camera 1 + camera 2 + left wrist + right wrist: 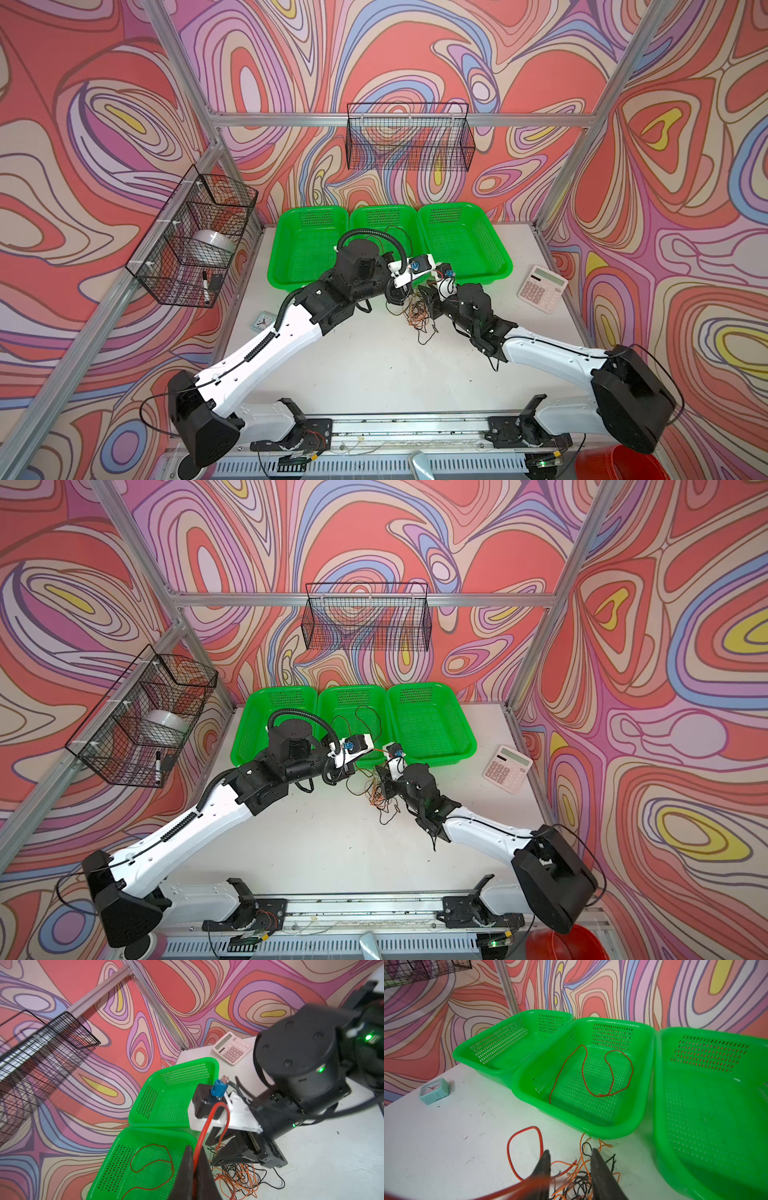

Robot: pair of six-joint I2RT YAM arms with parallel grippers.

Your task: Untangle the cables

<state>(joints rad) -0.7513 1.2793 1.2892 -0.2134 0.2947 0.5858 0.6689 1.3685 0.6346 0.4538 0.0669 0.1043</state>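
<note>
Near the centre of both top views, the left gripper [195, 1150] is seen clamped shut on a red cable [207, 1124]. The right gripper [570, 1152] is seen with jaws apart over the tangled orange and black cables [417, 313]. These are heaped on the white table [374, 365] just before the middle green basket [612, 1134], in which a dark red cable [582, 1072] is laid.

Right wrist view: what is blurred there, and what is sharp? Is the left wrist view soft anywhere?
Right wrist view: the red cable smears into a streak beside the right fingers, while the middle basket and the red-brown cable in it are sharp. Left wrist view: the right arm's black housing looks soft; the calculator is clear.
</note>
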